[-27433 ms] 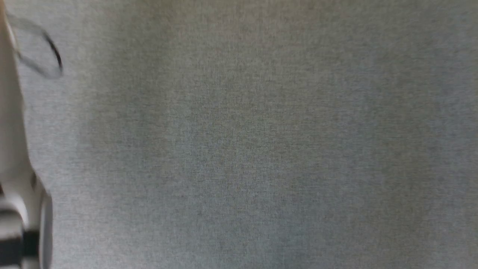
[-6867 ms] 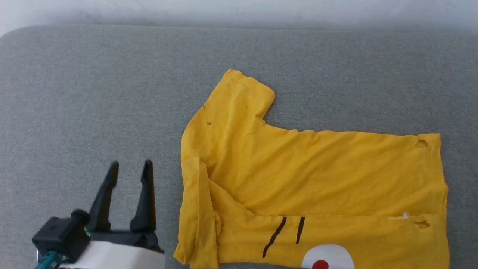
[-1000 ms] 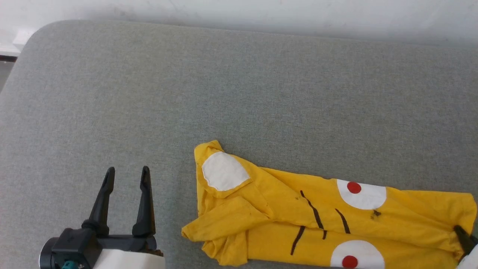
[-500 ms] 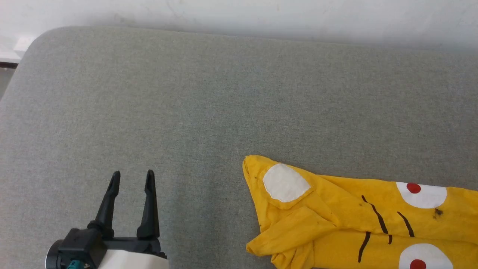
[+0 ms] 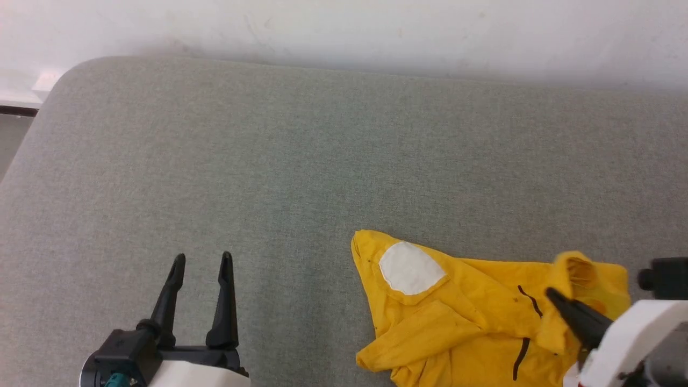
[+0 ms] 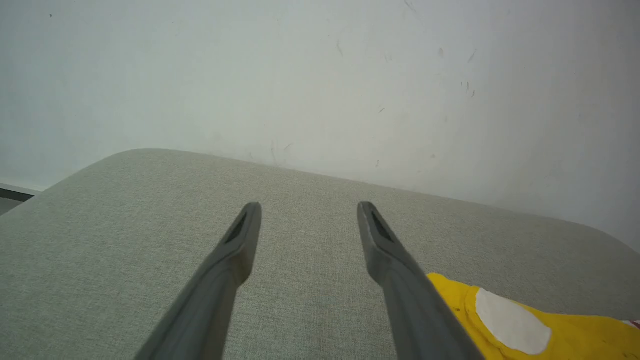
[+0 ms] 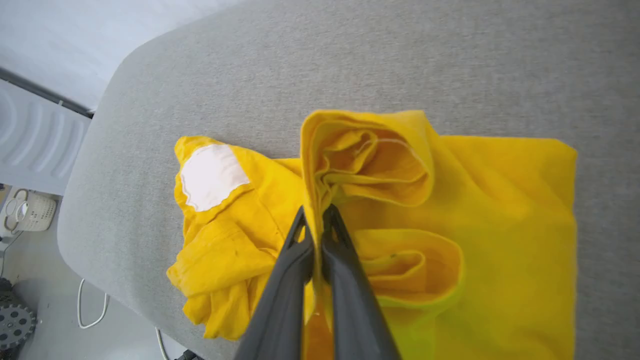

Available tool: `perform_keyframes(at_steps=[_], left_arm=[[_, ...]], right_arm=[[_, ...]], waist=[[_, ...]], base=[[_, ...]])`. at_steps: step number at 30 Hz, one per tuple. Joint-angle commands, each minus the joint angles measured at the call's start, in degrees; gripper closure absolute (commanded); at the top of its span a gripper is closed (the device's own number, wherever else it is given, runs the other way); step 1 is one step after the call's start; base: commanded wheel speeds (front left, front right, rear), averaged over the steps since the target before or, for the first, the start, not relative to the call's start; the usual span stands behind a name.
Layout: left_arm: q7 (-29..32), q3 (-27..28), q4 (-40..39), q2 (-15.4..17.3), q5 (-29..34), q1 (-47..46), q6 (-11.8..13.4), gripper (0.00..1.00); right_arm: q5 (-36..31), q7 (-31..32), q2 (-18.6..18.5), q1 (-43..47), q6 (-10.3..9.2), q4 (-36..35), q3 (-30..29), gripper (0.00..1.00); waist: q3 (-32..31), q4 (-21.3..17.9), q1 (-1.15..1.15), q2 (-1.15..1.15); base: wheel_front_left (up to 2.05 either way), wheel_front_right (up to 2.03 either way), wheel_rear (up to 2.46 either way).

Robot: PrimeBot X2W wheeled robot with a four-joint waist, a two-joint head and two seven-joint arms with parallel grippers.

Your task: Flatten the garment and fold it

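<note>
The garment (image 5: 462,322), a bright yellow T-shirt with a white patch (image 5: 411,267) and black lines, lies bunched at the lower right of the grey cushion. My right gripper (image 5: 553,296) is shut on a raised fold of it, and the cloth hangs curled around the fingers. In the right wrist view the right gripper (image 7: 315,212) pinches that fold above the rest of the garment (image 7: 505,225). My left gripper (image 5: 202,260) stands open and empty at the lower left, well left of the shirt. The left wrist view has the left gripper (image 6: 308,207) over bare cushion, the garment (image 6: 560,335) at its right.
The grey cushion (image 5: 269,161) ends at a white wall (image 5: 376,27) behind and a rounded edge on the left. Past that edge, the right wrist view shows floor with a white cable (image 7: 92,312) and a white basket (image 7: 32,212).
The head camera has shifted. My right gripper has come in from the right with the shirt's end lifted and carried left over the body, covering the red-dotted patches. The left gripper stays open.
</note>
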Motion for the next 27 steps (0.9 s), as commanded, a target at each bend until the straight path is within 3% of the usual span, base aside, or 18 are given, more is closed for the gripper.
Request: perform_keyframes(at_steps=[1,13,24,27], left_arm=[[-0.2,0.0,0.1,0.0,-0.3,-0.3,-0.4,0.00],[-0.8,-0.7,1.3,-1.0,-1.0,-1.6,-1.0,0.00],[-1.4,-1.2,3.3,-2.3,-1.7,-2.6,-1.7,0.00],[-1.6,-1.4,4.1,-2.7,-1.9,-2.9,-2.0,0.00]], right_arm=[[0.4,0.2,0.2,0.1,-0.04,-0.6,1.0,1.00],[1.4,-1.8,0.6,-6.0,-0.04,1.6,16.3,1.00],[-0.6,-4.8,0.6,-12.1,-0.04,14.7,23.0,1.00],[-4.1,-6.0,0.6,-14.3,-0.04,19.6,24.3,1.00]], waist=[[0.0,0.3,0.00,0.00],[1.5,2.5,0.00,0.00],[1.9,3.9,0.00,0.00],[2.0,4.0,0.00,0.00]], base=[[0.00,0.00,0.00],[0.00,0.00,0.00],[0.00,0.00,0.00],[0.00,0.00,0.00]])
